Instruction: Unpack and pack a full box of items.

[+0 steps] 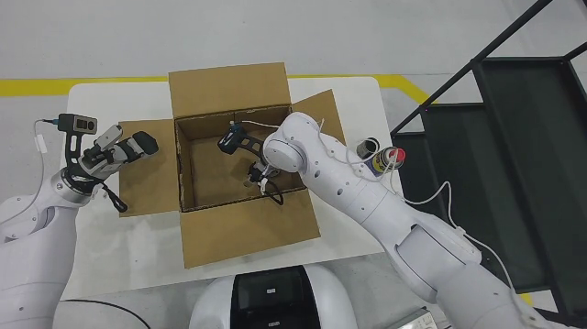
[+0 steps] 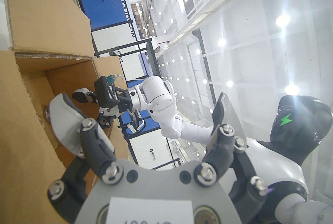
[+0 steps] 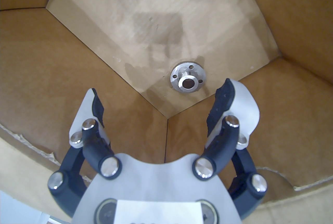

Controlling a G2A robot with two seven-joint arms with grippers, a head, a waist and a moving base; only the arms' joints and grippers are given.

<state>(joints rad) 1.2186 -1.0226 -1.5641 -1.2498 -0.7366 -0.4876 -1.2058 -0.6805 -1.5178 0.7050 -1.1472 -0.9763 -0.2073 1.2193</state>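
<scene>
- A small round silver metal flange (image 3: 188, 78) with a centre bore and bolt holes lies flat on the floor of the open brown cardboard box (image 3: 52, 53), close in a corner.
- It looks rigid, dense for its size and slick. The raised hub seems the best hold, since the thin rim sits flush on the cardboard.
- The right arm's jaws hang spread and empty just over it. The two near walls may crowd one finger.
- The left arm's jaws, spread and empty, sit outside by the box's left flap.
- Two cans, one red-capped (image 1: 392, 157), stand on the white surface (image 1: 119, 256), close together.
</scene>
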